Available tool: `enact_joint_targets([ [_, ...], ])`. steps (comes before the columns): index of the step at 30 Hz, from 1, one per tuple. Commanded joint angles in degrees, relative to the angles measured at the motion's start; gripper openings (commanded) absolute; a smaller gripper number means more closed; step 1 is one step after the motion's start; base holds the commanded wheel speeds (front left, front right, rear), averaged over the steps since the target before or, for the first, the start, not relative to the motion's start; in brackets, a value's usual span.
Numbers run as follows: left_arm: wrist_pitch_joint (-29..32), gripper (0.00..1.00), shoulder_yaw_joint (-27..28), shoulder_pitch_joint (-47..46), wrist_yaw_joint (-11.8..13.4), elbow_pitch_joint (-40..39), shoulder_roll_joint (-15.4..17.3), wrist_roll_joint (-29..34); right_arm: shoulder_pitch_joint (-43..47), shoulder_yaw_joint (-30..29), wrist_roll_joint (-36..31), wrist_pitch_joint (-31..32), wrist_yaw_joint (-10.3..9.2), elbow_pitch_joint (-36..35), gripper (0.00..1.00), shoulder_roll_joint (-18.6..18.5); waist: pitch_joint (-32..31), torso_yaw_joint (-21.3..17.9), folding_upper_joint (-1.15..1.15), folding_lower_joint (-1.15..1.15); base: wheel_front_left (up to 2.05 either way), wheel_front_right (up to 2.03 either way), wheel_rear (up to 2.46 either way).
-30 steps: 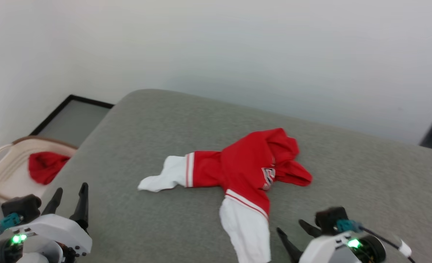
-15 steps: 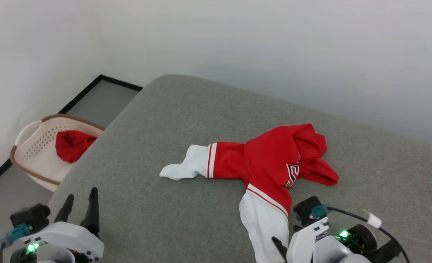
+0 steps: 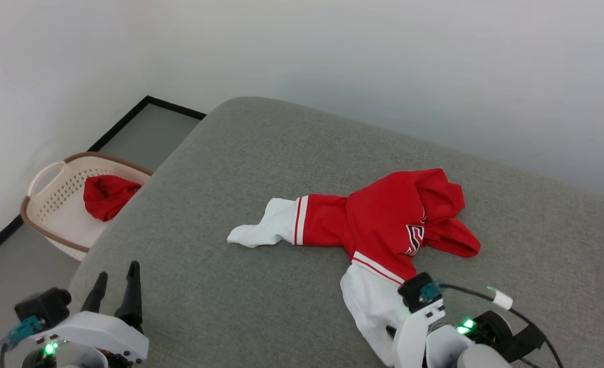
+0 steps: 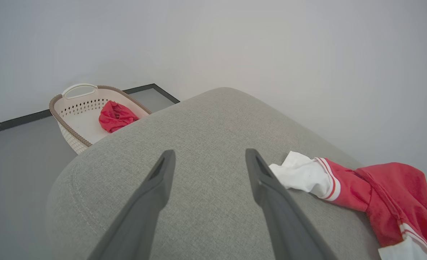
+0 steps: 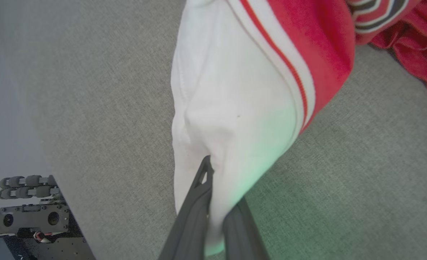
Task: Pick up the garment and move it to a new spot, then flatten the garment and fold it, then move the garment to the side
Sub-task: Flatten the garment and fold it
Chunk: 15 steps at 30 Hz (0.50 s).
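The garment (image 3: pixel 384 225) lay crumpled on the grey cushion (image 3: pixel 261 168), right of the cushion's middle and nearer its front edge than its back. One white-ended limb stretched flat towards the cushion's left side. The other ran down towards the front edge, where the right gripper (image 5: pixel 217 202) had it: the two dark fingers were pinched together on the white fabric with almost no gap between them. The cloth bunched over the fingers and hid most of one of them. In the head view the gripper's pale wrist covered one of the fingertips and the lowest part of that limb.

The red body was folded over itself, so its outline was hard to read. The black-and-white logo (image 3: pixel 414 239) was creased and only partly legible, and the top edge of the right wrist view cut it off.

The left gripper (image 3: pixel 115 286) hovered over the cushion's front left corner, fingers spread wide and holding nothing, well apart from the garment.

Off the cushion's left side, on the grey floor (image 3: pixel 5 286), stood a cream perforated basket (image 3: pixel 51 204) with a brown rim, holding a bunched red cloth (image 3: pixel 107 195). A plain pale wall (image 3: pixel 384 66) rose behind the cushion. Beyond the cushion's edge in the right wrist view showed dark machinery (image 5: pixel 29 213), too small to identify.
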Motion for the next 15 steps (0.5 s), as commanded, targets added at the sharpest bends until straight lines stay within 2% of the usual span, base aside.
enact_joint_targets([
  [1, -0.2, 1.00, 0.3, 0.9, -0.3, 0.2, -0.2, 0.5, -0.8, -0.6, 0.3, -0.4, -0.04, 0.3, 0.00, 0.0, -0.2, -0.2, 0.00, 0.00, 0.00, 0.00, 0.00],
  [9, -0.2, 1.00, 1.7, 0.4, -1.5, 0.7, -1.4, 2.0, -1.8, -5.7, 1.4, -0.9, -0.04, -1.7, 0.00, -2.7, -0.9, -0.7, 0.00, 0.00, 0.00, 0.00, 0.00],
  [15, -0.1, 1.00, 1.0, -0.5, -2.2, 1.5, -1.6, 2.7, 0.3, -15.7, 2.0, -0.1, -0.04, -6.3, 0.00, -6.6, -1.8, -1.4, 0.00, 0.00, 0.00, 0.00, 0.00],
])
